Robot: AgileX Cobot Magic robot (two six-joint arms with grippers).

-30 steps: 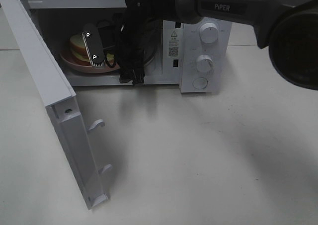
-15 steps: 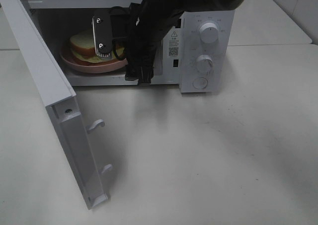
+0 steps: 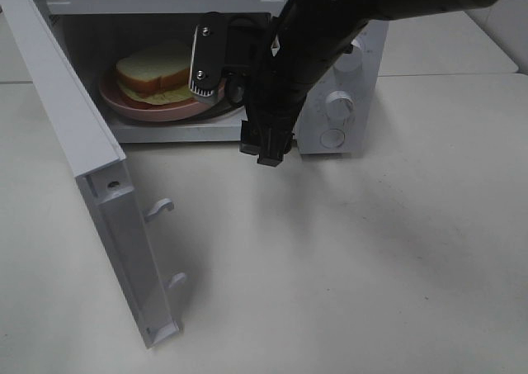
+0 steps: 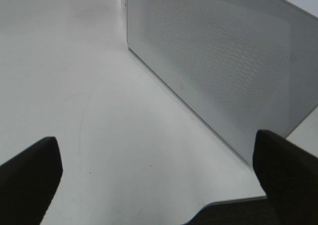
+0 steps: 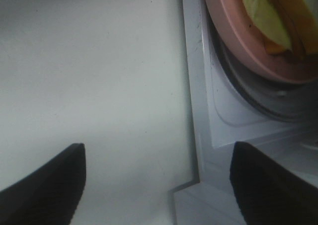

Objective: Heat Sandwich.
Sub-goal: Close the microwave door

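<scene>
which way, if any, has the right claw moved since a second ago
Yes. In the high view the right claw has shifted right and forward, off the sandwich and towards the microwave's knobs.

Off-white tabletop (image 3: 371,267), panel seam (image 3: 445,75) near rear, soft shadows
</scene>
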